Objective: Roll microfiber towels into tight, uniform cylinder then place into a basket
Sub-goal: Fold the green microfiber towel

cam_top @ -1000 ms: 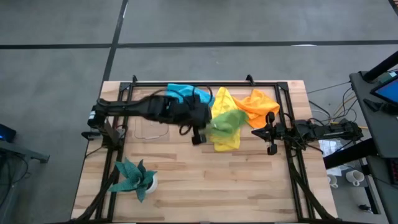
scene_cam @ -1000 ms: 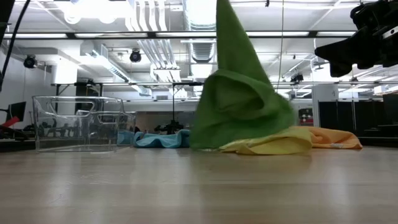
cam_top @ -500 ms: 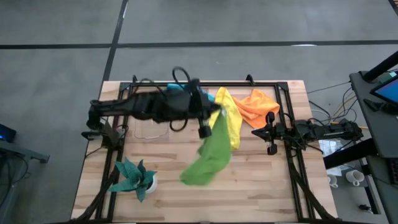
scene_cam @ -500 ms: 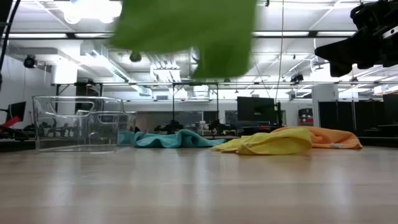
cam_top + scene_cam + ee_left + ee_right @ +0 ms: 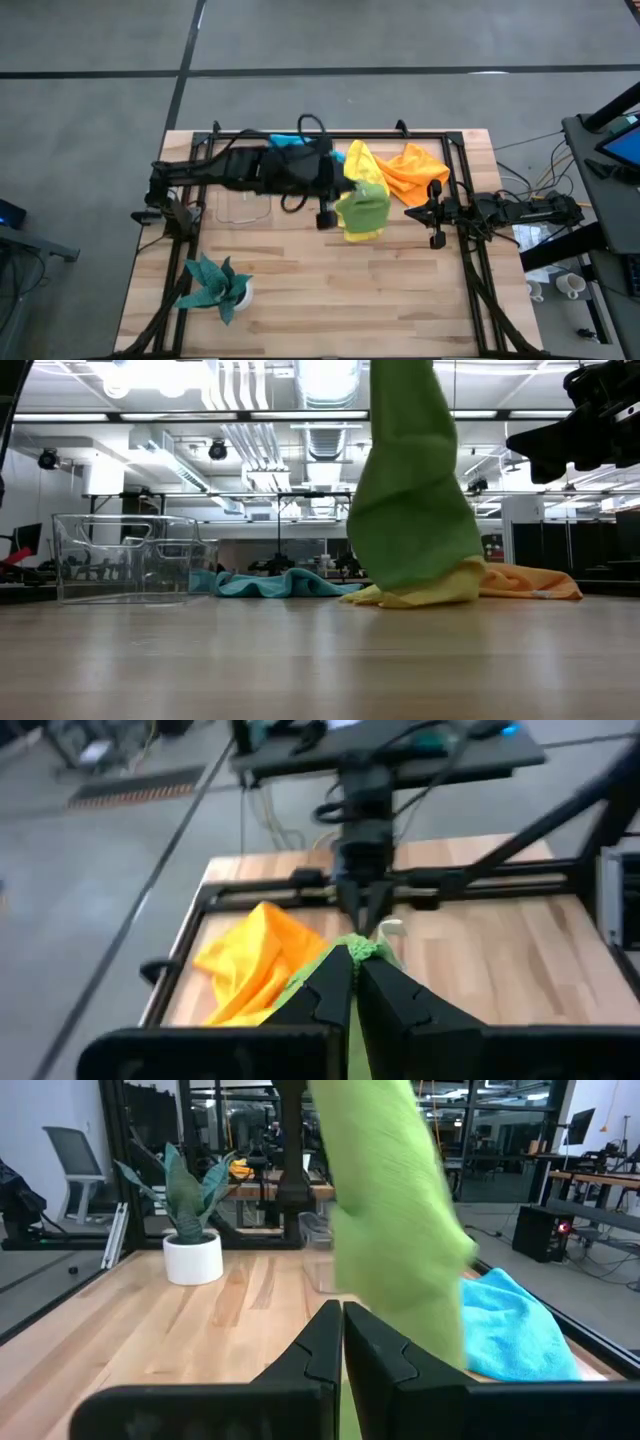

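Half a second ago the lime green towel [image 5: 363, 212] was flung out toward the near-left; now it hangs straight down again from the left gripper [image 5: 335, 205], jaws pinched on its top corner, bottom brushing the yellow towel [image 5: 425, 594]. It looks light, limp and floppy, so best gripped by a corner or edge. The orange towel [image 5: 411, 168] lies far right, the blue towel [image 5: 275, 584] behind. The basket [image 5: 125, 558] sits left, the plant [image 5: 216, 284] near-left. The right gripper [image 5: 433, 214] waits at the right, jaws closed and empty.
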Robot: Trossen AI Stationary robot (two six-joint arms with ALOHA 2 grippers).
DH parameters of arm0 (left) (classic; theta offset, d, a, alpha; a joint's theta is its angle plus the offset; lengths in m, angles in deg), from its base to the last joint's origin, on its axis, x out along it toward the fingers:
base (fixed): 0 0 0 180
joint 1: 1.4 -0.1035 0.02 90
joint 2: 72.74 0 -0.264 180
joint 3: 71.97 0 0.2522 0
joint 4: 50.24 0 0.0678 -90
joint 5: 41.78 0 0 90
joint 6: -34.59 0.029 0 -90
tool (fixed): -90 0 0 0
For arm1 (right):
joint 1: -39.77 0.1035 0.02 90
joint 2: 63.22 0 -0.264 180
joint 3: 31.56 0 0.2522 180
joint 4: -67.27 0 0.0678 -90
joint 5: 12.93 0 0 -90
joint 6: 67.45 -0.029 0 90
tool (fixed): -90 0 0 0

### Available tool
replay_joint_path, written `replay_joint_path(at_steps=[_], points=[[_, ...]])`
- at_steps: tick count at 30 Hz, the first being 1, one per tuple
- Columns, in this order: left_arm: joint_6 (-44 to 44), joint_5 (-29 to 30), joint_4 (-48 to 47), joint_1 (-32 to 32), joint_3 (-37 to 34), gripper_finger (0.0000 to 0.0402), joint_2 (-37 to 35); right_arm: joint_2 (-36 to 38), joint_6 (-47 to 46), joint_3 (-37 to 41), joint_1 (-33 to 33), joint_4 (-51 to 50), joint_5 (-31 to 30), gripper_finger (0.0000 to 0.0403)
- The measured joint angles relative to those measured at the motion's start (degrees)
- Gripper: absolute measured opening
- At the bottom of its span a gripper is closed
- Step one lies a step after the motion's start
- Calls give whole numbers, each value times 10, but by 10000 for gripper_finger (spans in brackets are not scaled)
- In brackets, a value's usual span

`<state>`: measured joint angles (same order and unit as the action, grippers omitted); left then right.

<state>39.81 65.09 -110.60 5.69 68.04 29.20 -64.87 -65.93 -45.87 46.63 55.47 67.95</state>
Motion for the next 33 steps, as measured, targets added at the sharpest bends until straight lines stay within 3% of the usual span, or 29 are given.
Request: replay_joint_path(at_steps=[3, 8, 11, 15, 19, 22, 27, 33], points=[[11, 79, 6, 29, 0, 0, -6, 0, 0, 0, 0, 0, 0, 9], [-56, 97, -34, 68, -43, 0, -4, 0, 0, 0, 0, 0, 0, 9], [-106, 148, -69, 87, -104, 0, -3, 0, 0, 0, 0, 0, 0, 9], [-157, 245, -69, 104, -210, 0, -20, 0, 0, 0, 0, 0, 0, 9], [-223, 305, -54, 113, -323, 0, -55, 0, 0, 0, 0, 0, 0, 9], [-278, 311, 16, 119, -419, 0, -104, 0, 0, 0, 0, 0, 0, 9], [-326, 273, 171, 137, -574, 0, -185, 0, 0, 0, 0, 0, 0, 9], [-348, 244, 173, 155, -620, 0, -246, 0, 0, 0, 0, 0, 0, 9]])
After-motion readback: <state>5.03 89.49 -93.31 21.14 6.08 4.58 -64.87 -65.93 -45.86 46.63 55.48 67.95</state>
